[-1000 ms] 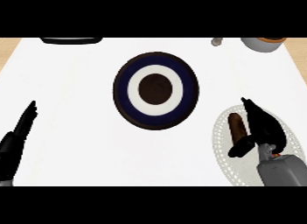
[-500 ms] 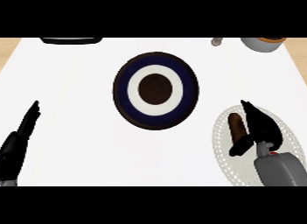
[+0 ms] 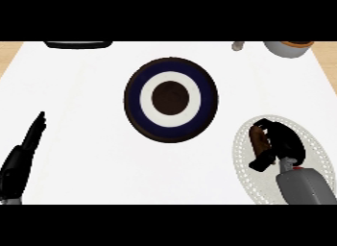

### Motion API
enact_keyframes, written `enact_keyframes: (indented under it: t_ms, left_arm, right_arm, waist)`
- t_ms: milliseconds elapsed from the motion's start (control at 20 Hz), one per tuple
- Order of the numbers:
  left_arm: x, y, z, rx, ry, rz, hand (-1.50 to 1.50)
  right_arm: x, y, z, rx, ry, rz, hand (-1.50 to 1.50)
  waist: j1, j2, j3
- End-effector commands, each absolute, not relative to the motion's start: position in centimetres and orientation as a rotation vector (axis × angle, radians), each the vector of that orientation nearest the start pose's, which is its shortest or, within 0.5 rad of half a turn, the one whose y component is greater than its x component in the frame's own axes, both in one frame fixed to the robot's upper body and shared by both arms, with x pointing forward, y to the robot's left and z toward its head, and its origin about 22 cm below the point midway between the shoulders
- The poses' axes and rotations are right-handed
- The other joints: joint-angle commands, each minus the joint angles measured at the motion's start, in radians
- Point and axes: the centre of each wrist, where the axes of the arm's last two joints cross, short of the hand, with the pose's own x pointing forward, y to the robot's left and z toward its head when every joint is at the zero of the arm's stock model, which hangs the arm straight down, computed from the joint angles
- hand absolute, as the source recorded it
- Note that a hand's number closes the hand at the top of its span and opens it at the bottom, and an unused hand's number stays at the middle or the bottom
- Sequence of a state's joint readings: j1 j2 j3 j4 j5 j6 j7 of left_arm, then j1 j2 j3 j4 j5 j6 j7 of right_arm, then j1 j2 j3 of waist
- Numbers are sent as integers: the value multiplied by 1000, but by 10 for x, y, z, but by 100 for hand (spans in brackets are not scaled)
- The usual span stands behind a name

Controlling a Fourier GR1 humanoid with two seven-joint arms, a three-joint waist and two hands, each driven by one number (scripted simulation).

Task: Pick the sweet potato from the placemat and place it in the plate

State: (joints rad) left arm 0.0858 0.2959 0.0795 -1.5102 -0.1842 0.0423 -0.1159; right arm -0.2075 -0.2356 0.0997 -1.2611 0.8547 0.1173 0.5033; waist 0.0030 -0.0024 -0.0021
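The brown sweet potato (image 3: pixel 257 138) lies on the white lacy placemat (image 3: pixel 318 153) at the right. My right hand (image 3: pixel 282 143) lies along its right side, with fingers curled over its far end and the thumb under its near end. The plate (image 3: pixel 134 108), dark-rimmed with a navy ring, a white ring and a brown centre, sits mid-table, left of the placemat and apart from it. My left hand (image 3: pixel 20 162) rests open at the lower left, fingers straight and pointing away.
A dark flat object (image 3: pixel 78 44) lies at the far edge on the left. A grey pot (image 3: pixel 289 48) and a small grey item (image 3: pixel 238 46) stand at the far right. Wooden counter shows past both sides of the white tabletop.
My right hand's fingers have curled in around the sweet potato, and the thumb has stayed under its near end. The left hand has barely moved.
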Motion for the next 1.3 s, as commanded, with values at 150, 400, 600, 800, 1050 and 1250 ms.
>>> enact_keyframes:
  t_ms: [150, 400, 600, 800, 1050, 1250]
  left_arm:
    - [225, 345, -2, 470, -1522, -292, 0]
    - [229, 324, 4, 425, -1545, -332, 0]
    - [234, 327, 8, 418, -1574, -357, 0]
    - [234, 316, -1, 402, -1559, -331, 0]
    - [238, 318, 5, 420, -1561, -345, 0]
    - [231, 326, 2, 446, -1541, -332, 0]
  right_arm:
    - [290, -270, -5, -871, -846, 859, 150]
    - [344, -318, 19, -711, -1085, 992, 150]
    - [356, -354, 38, -652, -1218, 1052, 150]
    - [365, -383, 51, -785, -1370, 978, 150]
    - [381, -391, 62, -838, -1561, 851, 150]
    - [388, -406, 88, -852, -1770, 805, 150]
  waist:
    - [-2, 2, 2]
    - [55, 28, 8]
    - [81, 42, 10]
    - [73, 39, 10]
    - [66, 32, 9]
    - [46, 19, 6]
